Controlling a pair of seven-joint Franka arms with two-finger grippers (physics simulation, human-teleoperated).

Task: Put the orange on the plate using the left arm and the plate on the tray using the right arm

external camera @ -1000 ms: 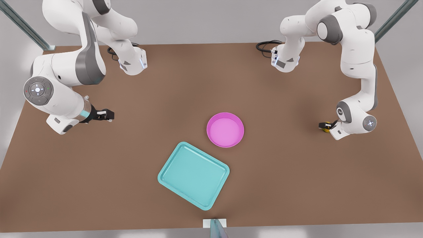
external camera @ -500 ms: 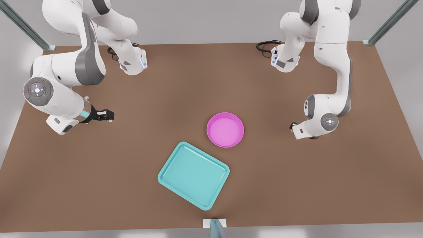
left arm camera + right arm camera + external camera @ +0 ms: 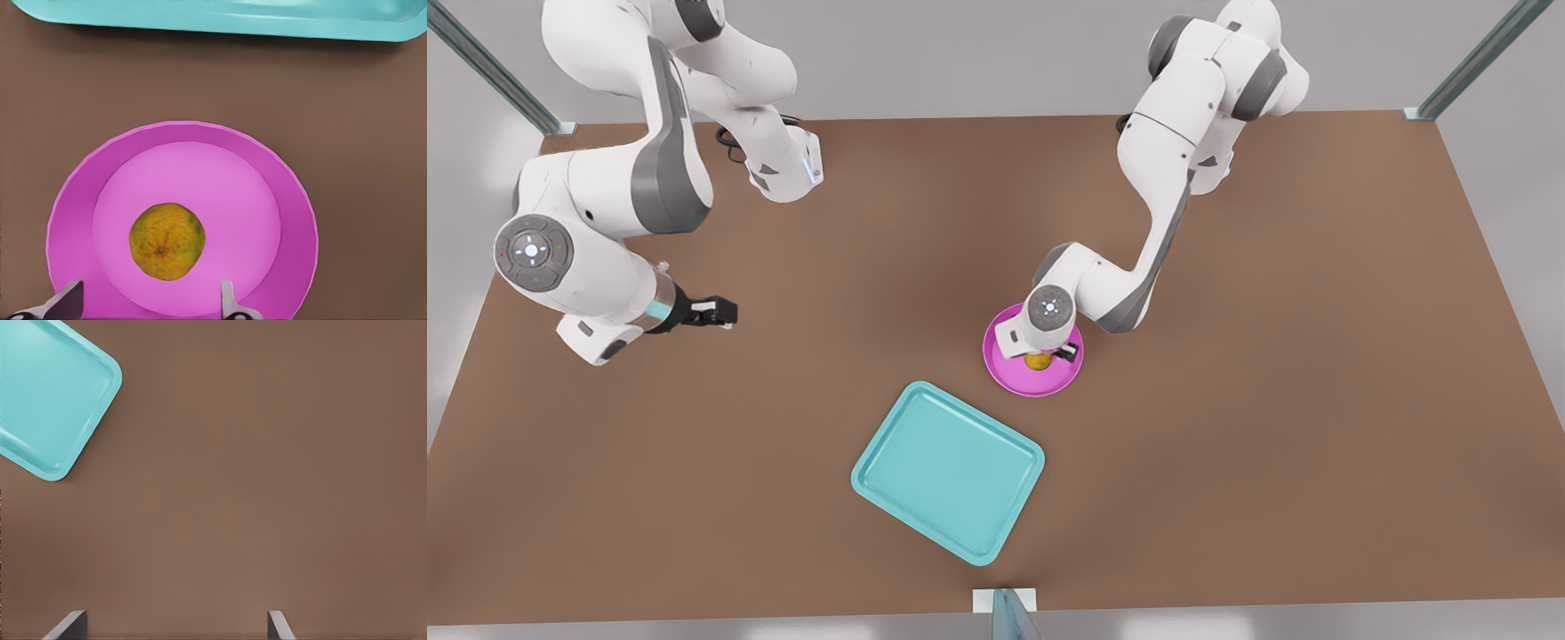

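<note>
Brown surface [image 3: 1227,498] carries a pink plate [image 3: 1005,373] near its middle, and on that plate rests the orange [image 3: 1037,361], a mottled yellow-green fruit seen in the left wrist view [image 3: 167,241] sitting a little off the dish's centre. The left gripper [image 3: 1049,357] hangs directly over the plate, its two fingers [image 3: 67,303] spread wide on either side of the orange and clear of it, so the fruit lies free on the pink floor of the plate [image 3: 267,200]. Just beside the plate, toward the surface's near edge in the front view, lies the teal tray [image 3: 948,471], turned at an angle to the surface's edges and not touching the plate; a strip of its rim [image 3: 213,20] shows in the left wrist view. The right gripper [image 3: 710,313] waits well apart, near the edge at the front view's left, its fingers [image 3: 70,625] held spread over bare brown surface, with a corner of the tray [image 3: 53,407] in its camera's sight.
</note>
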